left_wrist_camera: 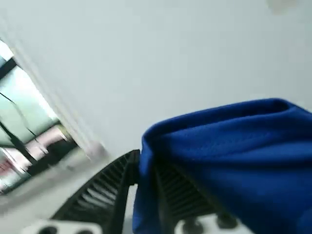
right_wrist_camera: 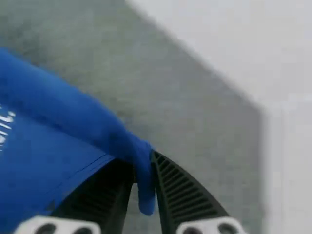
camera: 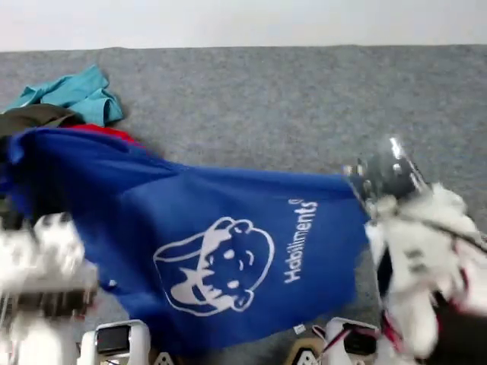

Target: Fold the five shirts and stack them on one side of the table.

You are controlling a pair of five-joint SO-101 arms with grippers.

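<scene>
A blue shirt (camera: 221, 243) with a white cartoon print hangs stretched between my two arms above the grey table (camera: 259, 99). My left gripper (left_wrist_camera: 144, 195) is shut on one pinched corner of the blue shirt (left_wrist_camera: 234, 151), held high at the far left. At the right, my right gripper (right_wrist_camera: 141, 190) is shut on the opposite corner of the blue shirt (right_wrist_camera: 58, 126); its arm (camera: 411, 228) stands at the shirt's right edge. More shirts lie heaped at the back left: a teal one (camera: 76, 93), a dark one (camera: 34, 118) and a red one (camera: 106, 131).
Both arm bases (camera: 114, 342) stand at the table's front edge. A pale wall (camera: 243, 23) runs behind the table's far edge. Grey table surface lies bare at the back centre and back right.
</scene>
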